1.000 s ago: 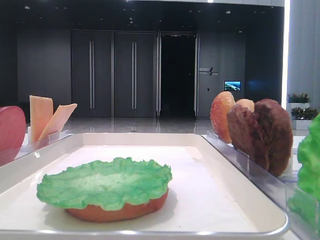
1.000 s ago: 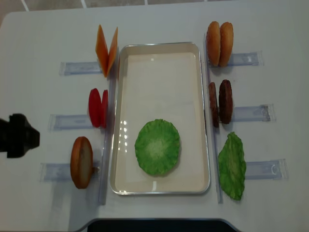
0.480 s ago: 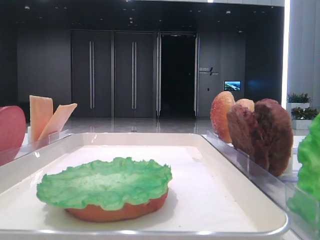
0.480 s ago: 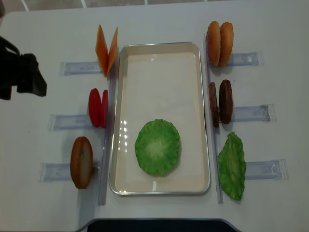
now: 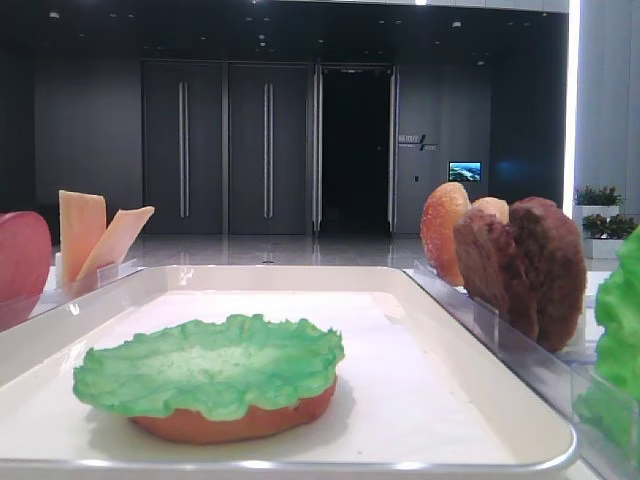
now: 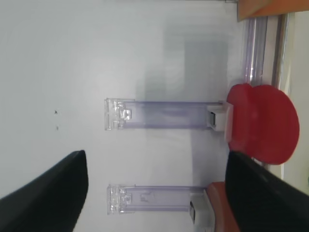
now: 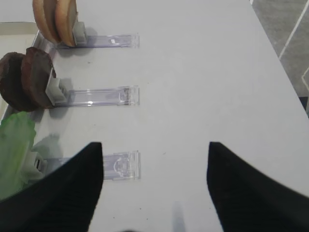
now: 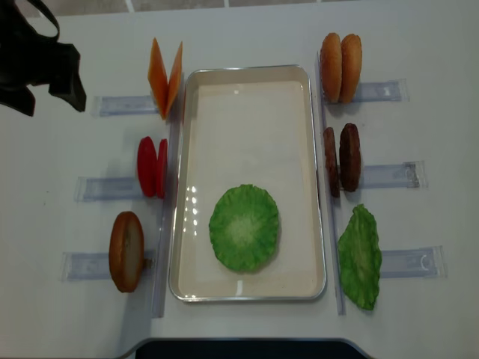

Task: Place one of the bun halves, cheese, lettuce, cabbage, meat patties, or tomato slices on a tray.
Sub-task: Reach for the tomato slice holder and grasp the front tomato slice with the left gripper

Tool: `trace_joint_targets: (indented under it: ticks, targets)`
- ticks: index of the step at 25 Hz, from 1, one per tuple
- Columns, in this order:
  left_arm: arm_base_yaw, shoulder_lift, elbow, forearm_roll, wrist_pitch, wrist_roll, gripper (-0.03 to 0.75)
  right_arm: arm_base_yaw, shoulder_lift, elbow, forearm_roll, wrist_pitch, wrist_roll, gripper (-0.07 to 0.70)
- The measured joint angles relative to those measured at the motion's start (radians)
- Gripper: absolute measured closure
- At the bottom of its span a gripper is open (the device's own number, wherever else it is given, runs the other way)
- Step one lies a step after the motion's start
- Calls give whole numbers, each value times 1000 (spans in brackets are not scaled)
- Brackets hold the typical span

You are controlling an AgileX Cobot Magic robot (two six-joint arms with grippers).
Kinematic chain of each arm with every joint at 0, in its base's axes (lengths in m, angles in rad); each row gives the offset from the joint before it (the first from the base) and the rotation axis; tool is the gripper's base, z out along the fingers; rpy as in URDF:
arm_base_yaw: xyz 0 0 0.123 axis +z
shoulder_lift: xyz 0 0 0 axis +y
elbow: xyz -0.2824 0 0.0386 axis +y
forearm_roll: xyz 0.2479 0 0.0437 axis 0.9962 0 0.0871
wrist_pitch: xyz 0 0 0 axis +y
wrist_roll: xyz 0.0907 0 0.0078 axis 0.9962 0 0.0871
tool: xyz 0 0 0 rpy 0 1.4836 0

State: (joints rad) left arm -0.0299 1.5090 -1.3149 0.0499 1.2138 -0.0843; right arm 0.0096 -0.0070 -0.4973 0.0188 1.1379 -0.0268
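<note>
Overhead view: bright, even light from above; white table (image 8: pixel 247 30) near washed out. Specular glints on the tray (image 8: pixel 185 209) along its left inner wall and near rim. Soft short shadows beside the upright food. Low view: dim dark hall behind, bright strip at far right; foreground sharp, right edge soft. Both wrist views mildly blurred; the fingers (image 7: pixel 58 193) of the right gripper render as flat black, defocused shapes. Faint grey shadows under the holders (image 6: pixel 164 114).

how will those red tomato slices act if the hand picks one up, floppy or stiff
Probably stiff: the tomato slices stand on edge in their clear holder without sagging. They look smooth and matte, so they may slip a little. As round discs, one let go on edge might roll.
</note>
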Motion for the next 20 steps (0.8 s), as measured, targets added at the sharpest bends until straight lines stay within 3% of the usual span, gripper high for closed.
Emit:
trace_joint_targets:
  ticks: [11,20]
  targets:
    - [-1,119,-69,7,-16,-1,24,0,0,0,0,0,0,161]
    - [-117,122,-69,26,-23,-77,24,0,0,0,0,0,0,161]
